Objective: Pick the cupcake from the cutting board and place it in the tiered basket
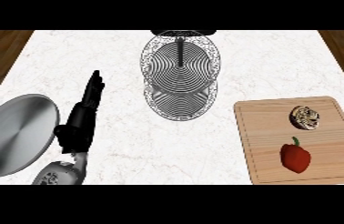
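A cupcake (pixel 305 117) with a dark wrapper and pale speckled top lies on the wooden cutting board (pixel 269 141) at the right. Near the counter's far middle stands the wire tiered basket (pixel 180 75), seen from above as two stacked round tiers with nothing in them. My left hand (pixel 82 116) rests at the left of the counter, fingers straight and pointing away, holding nothing. It is far from both cupcake and basket. My right hand does not show.
A red bell pepper (pixel 295 157) lies on the board just in front of the cupcake. A round metal lid or pan (pixel 23 132) sits at the left edge, beside my left forearm. White marble counter lies between hand, basket and board.
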{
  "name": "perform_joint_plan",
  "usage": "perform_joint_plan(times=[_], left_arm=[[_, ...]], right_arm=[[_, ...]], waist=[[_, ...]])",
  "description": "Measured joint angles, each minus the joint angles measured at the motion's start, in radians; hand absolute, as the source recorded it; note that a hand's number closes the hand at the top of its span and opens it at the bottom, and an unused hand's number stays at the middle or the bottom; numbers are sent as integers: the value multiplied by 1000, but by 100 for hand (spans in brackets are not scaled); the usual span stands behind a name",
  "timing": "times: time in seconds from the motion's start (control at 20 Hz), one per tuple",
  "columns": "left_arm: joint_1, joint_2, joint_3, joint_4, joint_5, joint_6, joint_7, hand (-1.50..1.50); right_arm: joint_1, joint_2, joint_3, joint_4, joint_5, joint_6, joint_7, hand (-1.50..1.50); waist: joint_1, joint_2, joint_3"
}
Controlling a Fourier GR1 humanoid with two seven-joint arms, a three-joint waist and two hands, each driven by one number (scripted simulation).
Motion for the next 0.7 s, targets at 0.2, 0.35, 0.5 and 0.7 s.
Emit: perform_joint_plan(times=[0.2,0.35,0.5,0.7], left_arm=[[-25,-7,10,28,-4,-5,-4,0],[-42,-13,17,42,-14,-11,-3,0],[-33,-23,23,42,-22,-18,-11,0],[-60,-37,44,62,-34,-36,7,0]], right_arm=[[25,35,46,-145,214,-56,-45,-150],[38,54,85,-164,355,-92,-107,-150],[55,84,119,-196,441,-122,-131,-150],[70,113,145,-227,528,-151,-161,-150]], waist=[[4,0,-2],[9,0,-2],[10,-1,-3],[8,-2,-4]])
